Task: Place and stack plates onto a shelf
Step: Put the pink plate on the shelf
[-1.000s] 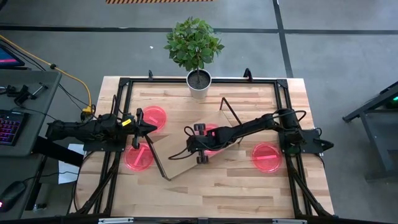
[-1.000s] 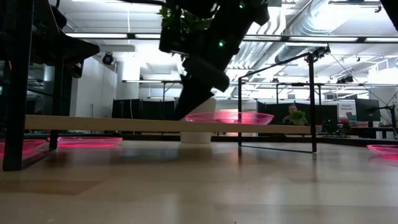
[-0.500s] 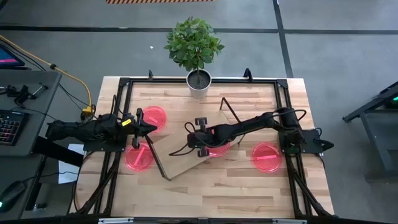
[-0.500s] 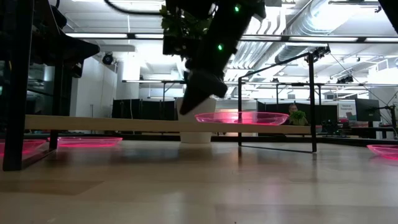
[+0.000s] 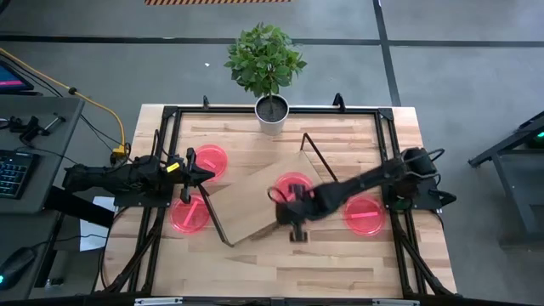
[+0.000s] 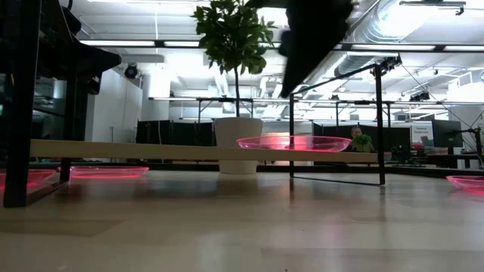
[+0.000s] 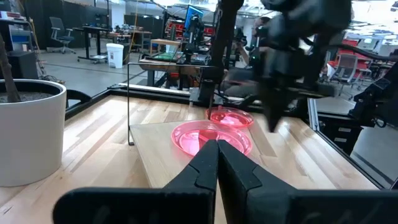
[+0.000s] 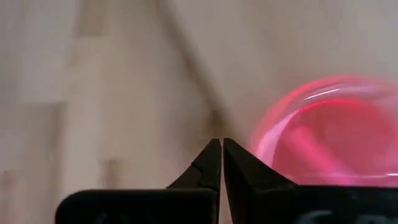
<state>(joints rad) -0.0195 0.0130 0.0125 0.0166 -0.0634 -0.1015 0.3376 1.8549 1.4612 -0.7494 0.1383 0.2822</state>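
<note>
The light-wood shelf (image 5: 255, 204) stands aslant mid-table on black wire legs. One pink plate (image 5: 293, 183) (image 6: 286, 143) lies flat on its board. Two more plates (image 5: 211, 160) (image 5: 189, 214) lie on the table at the left, and another (image 5: 364, 214) lies at the right. My right gripper (image 5: 283, 219) (image 8: 221, 146) is shut and holds nothing. It hangs tilted downward above the shelf's near edge, beside the shelf plate (image 8: 336, 137). My left gripper (image 5: 204, 176) (image 7: 217, 149) is shut and level at the table's left, between the two left plates.
A white pot with a green plant (image 5: 272, 115) stands at the table's far edge. A black frame (image 5: 387, 127) runs around the tabletop. The shelf's wire legs (image 5: 313, 151) (image 5: 214, 219) stick out at both of its ends. A desk with a keyboard (image 5: 13, 174) stands left of the table.
My right gripper has risen from the left rim of the shelf plate. It has swung toward the table's near right and rolled a little, staying shut. The plate stays on the shelf, shifted slightly toward the right.
</note>
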